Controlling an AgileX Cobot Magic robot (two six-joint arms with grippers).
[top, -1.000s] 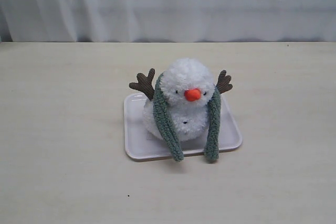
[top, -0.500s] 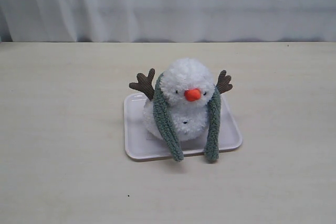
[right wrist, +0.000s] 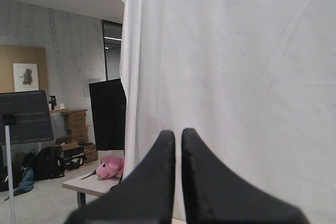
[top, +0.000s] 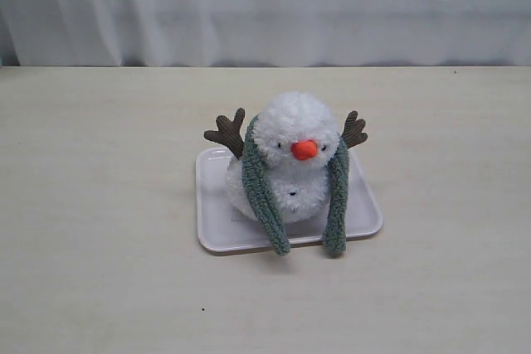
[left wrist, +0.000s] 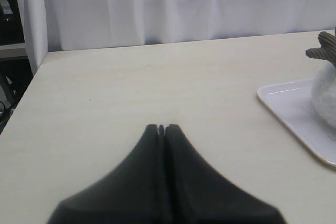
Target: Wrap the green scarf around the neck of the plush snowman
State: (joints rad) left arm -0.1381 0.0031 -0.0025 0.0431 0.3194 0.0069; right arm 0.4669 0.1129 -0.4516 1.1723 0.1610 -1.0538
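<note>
The plush snowman (top: 294,155) sits upright on a white tray (top: 214,234) at the table's middle, orange nose facing the camera. The green scarf (top: 264,192) lies over the back of its neck, and both ends hang down the front past the tray's near rim. Neither gripper appears in the exterior view. My left gripper (left wrist: 161,127) is shut and empty over bare table, with the tray (left wrist: 294,111) and the edge of the snowman (left wrist: 325,95) off to one side. My right gripper (right wrist: 178,132) faces a white curtain, only a thin slit between its fingers, holding nothing.
A white curtain (top: 265,6) hangs behind the table's far edge. In the right wrist view a room lies beyond the curtain, with a pink plush (right wrist: 109,166) on another table. The table's left edge (left wrist: 31,85) shows in the left wrist view.
</note>
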